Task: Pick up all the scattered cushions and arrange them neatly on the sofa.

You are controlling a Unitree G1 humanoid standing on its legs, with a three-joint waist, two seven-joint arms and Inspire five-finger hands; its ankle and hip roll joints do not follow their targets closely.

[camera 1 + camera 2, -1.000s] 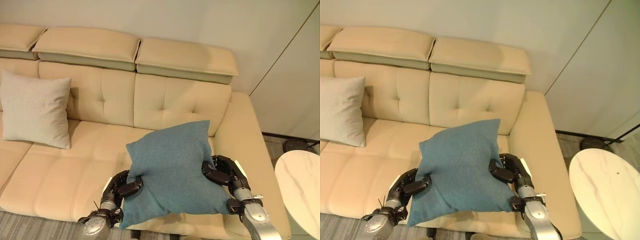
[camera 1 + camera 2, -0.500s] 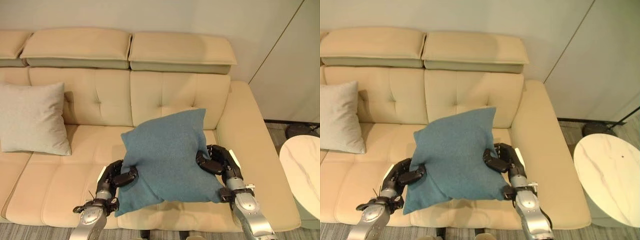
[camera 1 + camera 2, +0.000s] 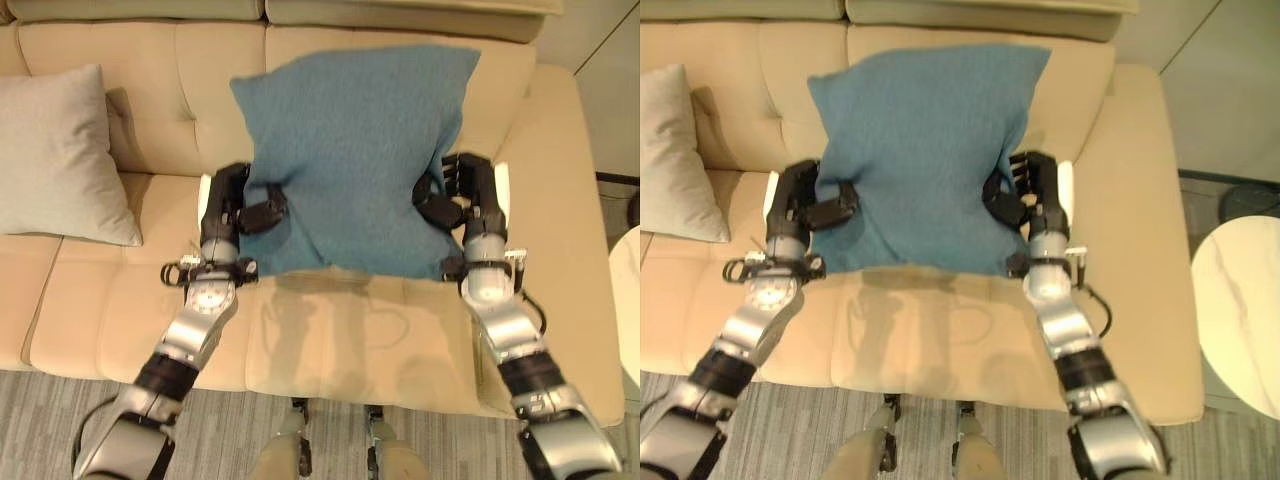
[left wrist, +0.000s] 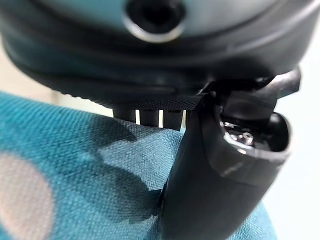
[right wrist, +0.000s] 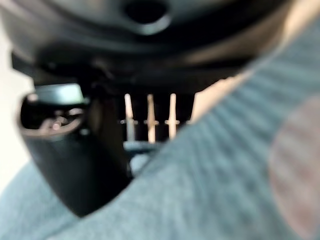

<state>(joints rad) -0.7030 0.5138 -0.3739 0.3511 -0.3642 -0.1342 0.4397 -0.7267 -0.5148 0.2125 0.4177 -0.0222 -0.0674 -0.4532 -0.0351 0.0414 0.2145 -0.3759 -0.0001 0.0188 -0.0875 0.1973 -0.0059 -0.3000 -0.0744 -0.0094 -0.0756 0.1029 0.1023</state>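
Teal cushion (image 3: 355,140) is up against the backrest of the beige sofa (image 3: 560,250), toward the sofa's right end, beside the right armrest. Its top edge reaches nearly to the headrest line; its bottom edge hangs just above the seat, casting a shadow on the seat front. Cushion sits roughly upright w/ top corners spread wide, bottom narrower where it's pinched in.

Left hand (image 3: 232,205) grips the cushion's lower left side: thumb curled over the front face, fingers wrapped behind the edge. Left wrist view confirms it, w/ the thumb (image 4: 220,185) pressed onto teal fabric and the fingers tucked behind the cloth.

Right hand (image 3: 470,195) grips the lower right side the same way, thumb on the front, fingers curled round the edge. In the right wrist view the thumb (image 5: 70,160) lies against the fabric, fingers past it, partly hidden by cloth.

Both forearms reach over the seat from its front edge, cushion held between them.

Grey cushion (image 3: 62,155) leans upright against the backrest toward the sofa's left end, well apart from the teal one. Bare seat and backrest between the two.

Round pale side table (image 3: 1240,320) stands on the floor just off the sofa's right armrest. Grey carpet (image 3: 330,440) runs along the sofa's front edge.
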